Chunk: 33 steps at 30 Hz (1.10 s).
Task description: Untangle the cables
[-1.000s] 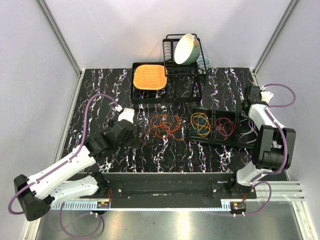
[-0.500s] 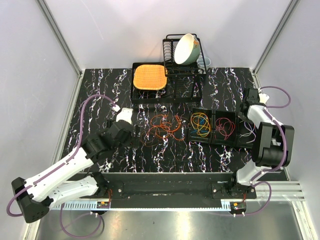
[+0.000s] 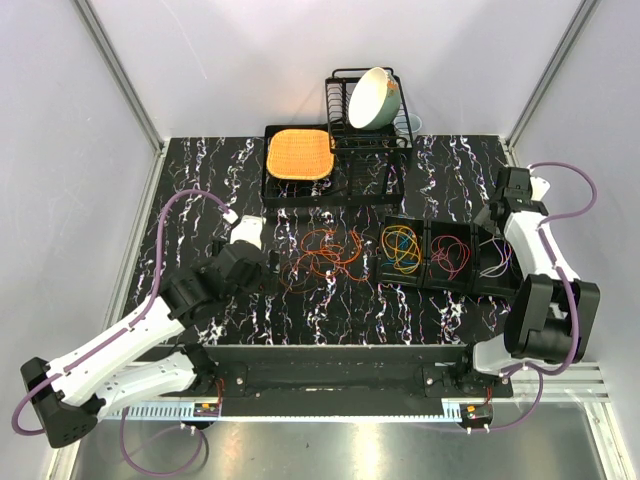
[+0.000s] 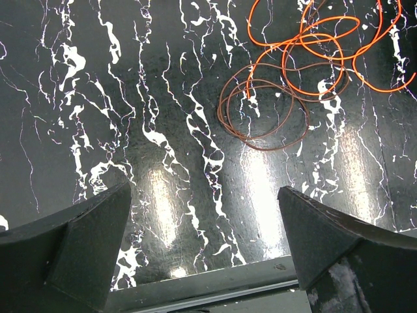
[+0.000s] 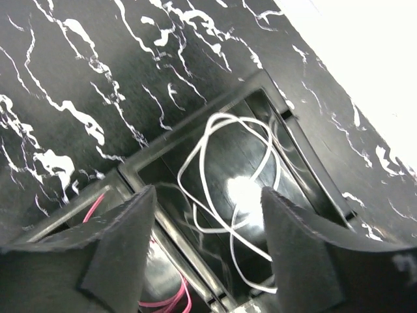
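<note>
Left wrist view: our left jaws stand wide apart with nothing between them, over bare counter. A brown coil tangled with orange cables lies on the counter just ahead of them. In the right wrist view our right jaws are likewise spread and hold nothing. They hang above the end compartment of the tray, where a white cable lies looped. A pink cable shows in the next compartment. From above, our left arm stretches diagonally from its base to the left side of the orange cables, wrist low. Our right arm is folded, its forearm running away from us and its wrist over the tray's right end. The tray's left compartment holds yellow and blue cables.
</note>
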Each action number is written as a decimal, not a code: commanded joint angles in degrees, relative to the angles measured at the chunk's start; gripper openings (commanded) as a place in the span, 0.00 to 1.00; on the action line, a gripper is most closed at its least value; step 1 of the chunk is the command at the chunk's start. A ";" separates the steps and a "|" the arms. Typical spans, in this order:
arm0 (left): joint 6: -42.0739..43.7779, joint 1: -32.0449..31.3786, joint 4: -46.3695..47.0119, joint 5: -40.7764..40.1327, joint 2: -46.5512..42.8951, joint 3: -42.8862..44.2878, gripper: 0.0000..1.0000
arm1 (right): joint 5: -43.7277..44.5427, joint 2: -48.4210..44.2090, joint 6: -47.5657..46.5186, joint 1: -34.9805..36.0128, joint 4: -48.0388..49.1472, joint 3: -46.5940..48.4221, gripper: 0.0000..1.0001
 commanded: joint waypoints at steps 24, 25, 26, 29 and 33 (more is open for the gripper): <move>-0.42 0.65 28.06 3.12 36.38 13.14 0.89 | -33.16 -28.73 4.83 6.92 -9.76 3.77 1.00; -0.07 1.09 28.33 3.47 39.53 14.19 0.89 | -33.25 -28.92 5.00 7.53 -9.85 3.68 1.00; 0.98 2.05 28.60 3.99 40.95 16.20 0.88 | -33.77 -29.09 5.09 8.15 -10.02 3.42 1.00; 2.92 4.07 30.35 6.10 45.79 18.76 0.85 | -34.48 -29.53 4.65 8.50 -10.28 2.98 1.00; 3.89 6.01 31.68 9.53 50.45 21.84 0.81 | -34.66 -29.89 3.86 8.59 -10.29 2.19 1.00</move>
